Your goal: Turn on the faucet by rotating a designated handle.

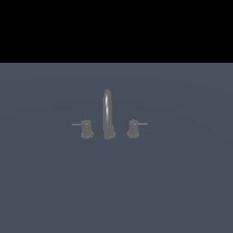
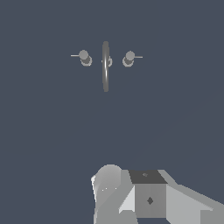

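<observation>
1. The designated handle (image 1: 86,129) stood at the exterior view's left end of the faucet (image 1: 108,113), a stubby grey knob on the blue-grey surface (image 1: 45,182). Its thin lever rod pointed outward toward that view's left, so its long axis ran level and in line with the row of fittings.
2. The tall arched spout (image 1: 107,109) rose just beside the handle, in the middle of the set.
3. The twin knob (image 1: 133,128) sat at the exterior view's right, its rod pointing the opposite way.
4. The exterior view showed no arm. In the wrist view only pale grey housing (image 2: 148,197) of the arm filled the near edge; the hand's fingers were not visible, so I cannot tell how far open it was or whether it held anything.
5. From the wrist camera the handle (image 2: 84,57) lay well ahead and apart, untouched. Judging by this, the approach would have to go forward and slightly toward the handle's side of the spout.
</observation>
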You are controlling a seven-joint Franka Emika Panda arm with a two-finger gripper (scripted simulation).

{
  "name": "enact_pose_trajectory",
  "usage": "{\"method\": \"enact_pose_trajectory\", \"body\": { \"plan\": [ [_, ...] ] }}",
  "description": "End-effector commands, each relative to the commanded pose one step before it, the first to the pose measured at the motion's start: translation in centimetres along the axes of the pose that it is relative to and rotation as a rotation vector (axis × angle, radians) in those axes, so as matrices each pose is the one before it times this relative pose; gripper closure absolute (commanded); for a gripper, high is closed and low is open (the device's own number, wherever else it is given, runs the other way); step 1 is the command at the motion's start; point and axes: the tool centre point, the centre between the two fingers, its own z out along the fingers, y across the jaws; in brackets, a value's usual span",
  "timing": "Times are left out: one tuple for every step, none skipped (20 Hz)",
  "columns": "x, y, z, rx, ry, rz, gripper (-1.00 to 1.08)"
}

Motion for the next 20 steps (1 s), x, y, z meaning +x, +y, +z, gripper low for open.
{"method": "enact_pose_trajectory", "body": {
  "plan": [
    [0.000, 0.001, 0.000, 0.00000, 0.00000, 0.00000, 1.08],
    [0.002, -0.007, 0.013, -0.00001, 0.00001, 0.00069, 1.08],
    [0.010, -0.039, 0.039, 0.00004, 0.00000, 0.00138, 1.08],
    [0.015, -0.060, 0.066, 0.00006, 0.00000, 0.00249, 1.08],
    [0.021, -0.081, 0.092, 0.00009, 0.00000, 0.00359, 1.08],
    [0.028, -0.105, 0.118, 0.00012, 0.00000, 0.00458, 1.08],
    [0.034, -0.127, 0.145, 0.00014, 0.00000, 0.00565, 1.08],
    [0.040, -0.152, 0.171, 0.00017, 0.00000, 0.00662, 1.08],
    [0.047, -0.175, 0.197, 0.00020, 0.00000, 0.00769, 1.08],
    [0.053, -0.199, 0.224, 0.00022, 0.00000, 0.00870, 1.08],
    [0.059, -0.223, 0.250, 0.00025, 0.00000, 0.00971, 1.08],
    [0.066, -0.246, 0.277, 0.00028, 0.00000, 0.01078, 1.08],
    [0.072, -0.270, 0.304, 0.00031, 0.00000, 0.01182, 1.08],
    [0.079, -0.295, 0.331, 0.00034, 0.00000, 0.01284, 1.08],
    [0.086, -0.318, 0.358, 0.00037, 0.00000, 0.01389, 1.08],
    [0.092, -0.343, 0.385, 0.00040, 0.00000, 0.01493, 1.08],
    [0.099, -0.367, 0.412, 0.00044, 0.00001, 0.01600, 1.08],
    [0.106, -0.392, 0.439, 0.00047, 0.00001, 0.01703, 1.08],
    [0.113, -0.417, 0.466, 0.00050, 0.00001, 0.01809, 1.08],
    [0.120, -0.442, 0.494, 0.00054, 0.00001, 0.01915, 1.08]
  ]
}}
